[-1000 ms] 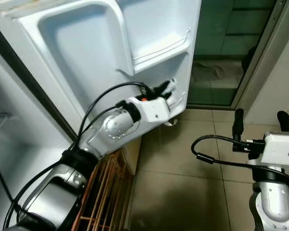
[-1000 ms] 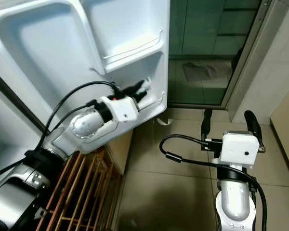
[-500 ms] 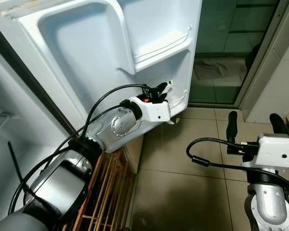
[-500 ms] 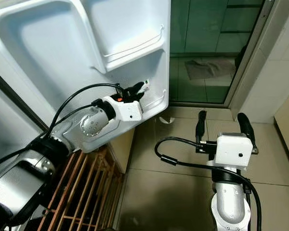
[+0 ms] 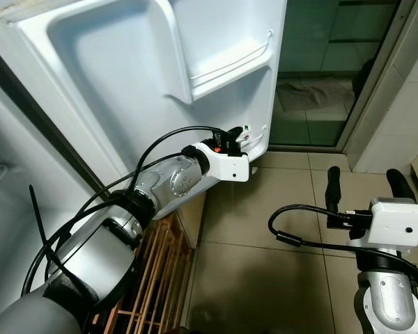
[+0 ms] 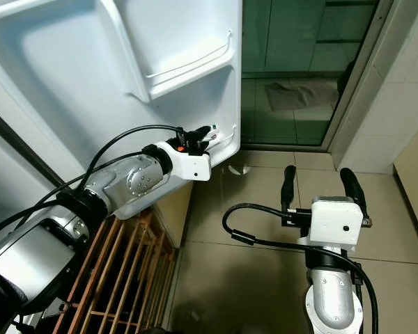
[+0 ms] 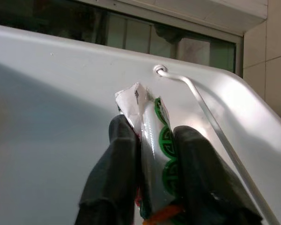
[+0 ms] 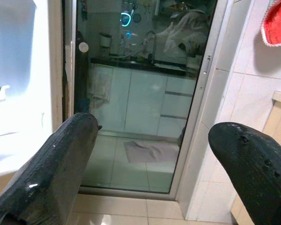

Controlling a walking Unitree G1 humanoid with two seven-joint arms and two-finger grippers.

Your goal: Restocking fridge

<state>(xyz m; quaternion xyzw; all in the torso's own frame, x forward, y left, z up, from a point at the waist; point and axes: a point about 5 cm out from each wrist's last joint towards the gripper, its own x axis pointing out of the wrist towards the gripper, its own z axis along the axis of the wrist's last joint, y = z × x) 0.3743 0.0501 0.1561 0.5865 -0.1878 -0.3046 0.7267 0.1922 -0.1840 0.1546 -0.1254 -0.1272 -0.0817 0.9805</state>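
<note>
Open fridge door [image 5: 125, 90] blocks 10 to 12 o'clock; its lower shelf rail [image 7: 210, 117] sits just beside the left gripper [image 7: 150, 140], pinched on a packet [image 7: 152, 154]. Wooden rack [image 5: 153, 278] at 7 o'clock. Tiled floor [image 5: 265, 271] open at 5–6 o'clock. Right gripper [image 8: 150, 159], fingers spread, faces glass door [image 8: 140, 93].

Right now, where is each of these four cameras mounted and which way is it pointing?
Left eye: on the head, looking down at the fridge door; both silver arms show.
Right eye: beside it, same scene; shares the left end effector and right end effector.
Left wrist: along its fingers, pinching a green-printed packet at the door shelf rail.
Right wrist: between its open fingers toward a glass door, also in the eye views.
</note>
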